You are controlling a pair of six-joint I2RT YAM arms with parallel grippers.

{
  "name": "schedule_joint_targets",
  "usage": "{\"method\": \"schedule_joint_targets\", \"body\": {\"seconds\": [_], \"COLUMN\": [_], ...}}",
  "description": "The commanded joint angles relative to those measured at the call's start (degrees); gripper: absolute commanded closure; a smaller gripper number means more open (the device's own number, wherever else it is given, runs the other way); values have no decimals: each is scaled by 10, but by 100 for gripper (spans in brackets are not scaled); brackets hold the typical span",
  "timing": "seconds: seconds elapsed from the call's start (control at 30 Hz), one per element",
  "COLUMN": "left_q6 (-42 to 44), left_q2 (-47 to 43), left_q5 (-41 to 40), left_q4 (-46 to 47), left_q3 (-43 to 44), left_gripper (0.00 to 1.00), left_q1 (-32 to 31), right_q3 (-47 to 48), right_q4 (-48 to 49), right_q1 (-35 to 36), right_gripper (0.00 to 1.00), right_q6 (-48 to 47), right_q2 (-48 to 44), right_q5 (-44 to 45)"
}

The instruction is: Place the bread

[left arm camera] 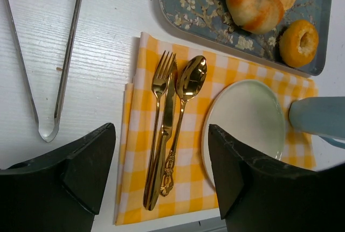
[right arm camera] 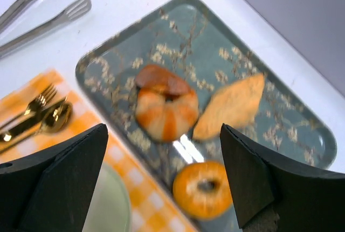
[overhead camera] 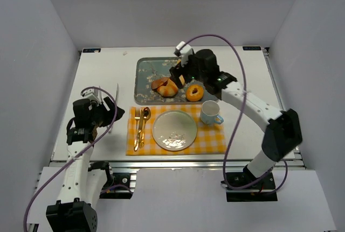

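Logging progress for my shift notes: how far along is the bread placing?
Nothing looks done: the bread sits on the tray, ungripped. In hand: the right gripper hovers open above it. Remaining: grasp, lift, and set it down, probably on the white plate. The left gripper is open.

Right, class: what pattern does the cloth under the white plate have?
Yellow-and-white check on the placemat, clearest in the left wrist view.

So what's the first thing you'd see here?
Probably the right gripper, open, hovering over the blue flowery tray at the back, above the bread near a doughnut. Then the bright yellow checked cloth in front, with a white plate and shiny gold cutlery.
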Motion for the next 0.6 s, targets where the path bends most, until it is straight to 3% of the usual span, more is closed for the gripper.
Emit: {"method": "schedule_joint_targets", "body": {"seconds": [0.0,0.1,0.13,0.2,0.23,0.3,0.37,0.4,0.43,0.47,0.5,0.53,0.57], "left_q6": [9,8,7,10,13,19,30,45,52,65,75,100,100], "left_q2": [23,43,50,78,89,123,151,166,197,212,240,264,264], "left_q5": [0,-7,-8,-14,-16,-29,-54,-60,-71,-81,-85,-101,-101], "left_q4": [21,26,28,29,30,25,10,4,-11,-20,-24,-34,-35], "left_q3": [18,22,28,35,44,56,78,86,100,107,113,125,125], "left_gripper": [21,22,24,32,52,71,73,70,61,38,31,23,23], "left_q1": [2,2,2,2,2,2,2,2,2,2,2,1,1], "right_q3": [-90,-124,-135,-164,-170,-179,-183,-185,-189,-192,-201,-211,-211], "right_q4": [11,-13,-21,-27,-34,-69,-92,-114,-122,-128,-131,-129,-127], "right_q1": [-42,-109,-129,-166,-174,-192,-198,-199,-199,-199,-199,-200,-200], "right_gripper": [11,14,23,50,81,98,83,65,37,31,21,19,19], "right_q6": [-9,-81,-96,-110,-115,-140,-149,-159,-164,-165,-162,-158,-157], "right_q2": [-82,-120,-140,-158,-163,-168,-177,-182,-184,-186,-193,-199,-201], "right_q5": [-78,-185,-257,-294,-317,-342,-368,-373,-380,-381,-379,-375,-375]}}
